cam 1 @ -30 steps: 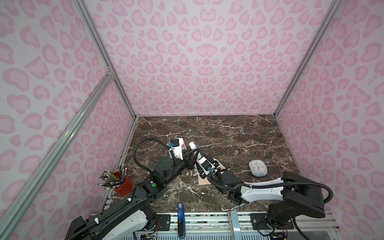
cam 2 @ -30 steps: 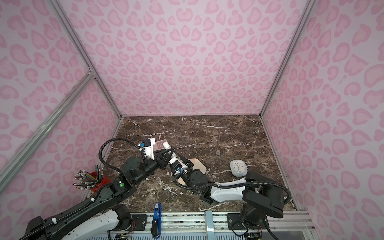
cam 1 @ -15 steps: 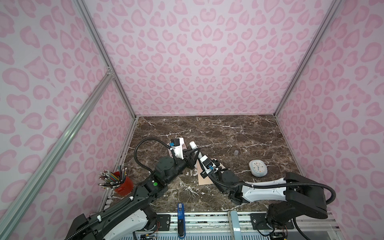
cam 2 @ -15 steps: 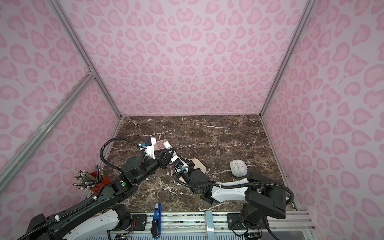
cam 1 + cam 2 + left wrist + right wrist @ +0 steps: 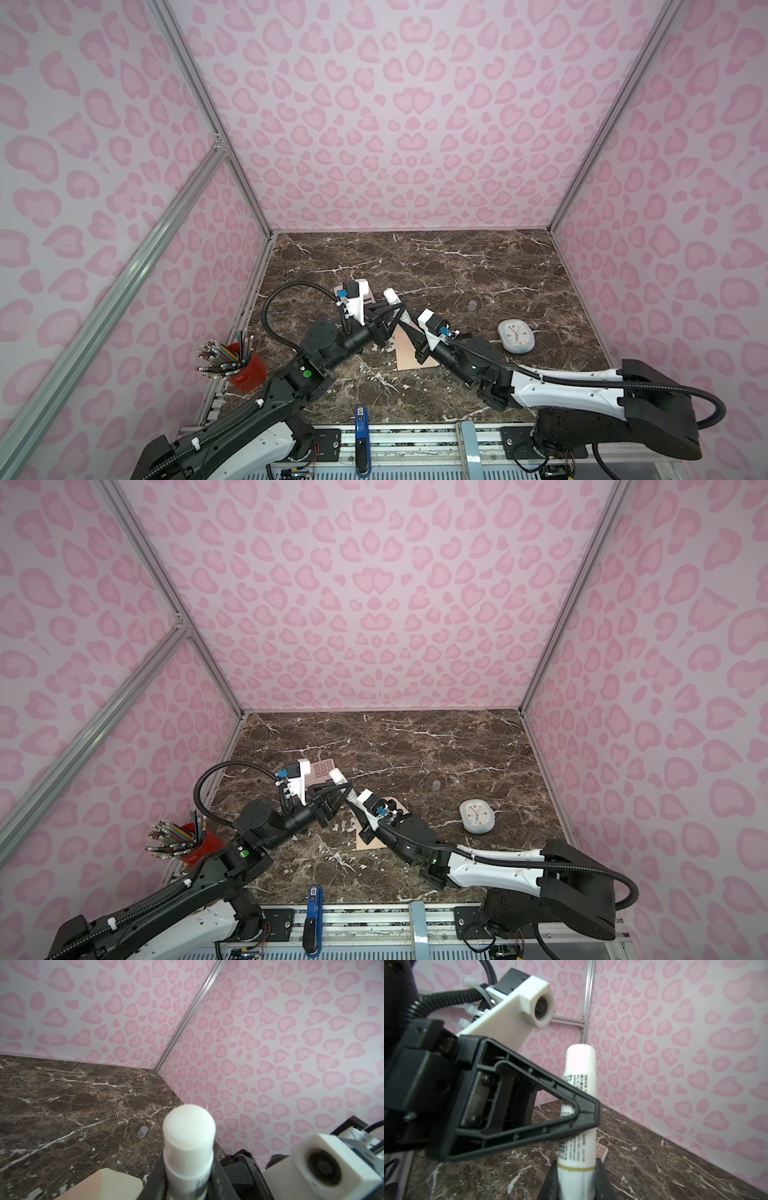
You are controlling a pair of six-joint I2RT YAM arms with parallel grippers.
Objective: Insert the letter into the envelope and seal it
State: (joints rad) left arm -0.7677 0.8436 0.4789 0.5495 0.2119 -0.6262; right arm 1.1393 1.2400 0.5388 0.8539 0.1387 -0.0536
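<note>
Glue stick (image 5: pixel 391 296) tilts at the far end of the envelope (image 5: pixel 409 353), left gripper (image 5: pixel 188 1186) clamped on its middle, right gripper (image 5: pixel 577 1182) on its base. Envelope lies flat on table (image 5: pixel 457 257), partly hidden by the grippers; cap (image 5: pixel 472 306), clock (image 5: pixel 516 336), calculator (image 5: pixel 323 767) nearby.

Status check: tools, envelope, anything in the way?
Left tool shut on glue stick mid-body; right tool shut on its base. Envelope flat on table beneath them; letter not in view. Small clear cap lies apart on the table.
</note>
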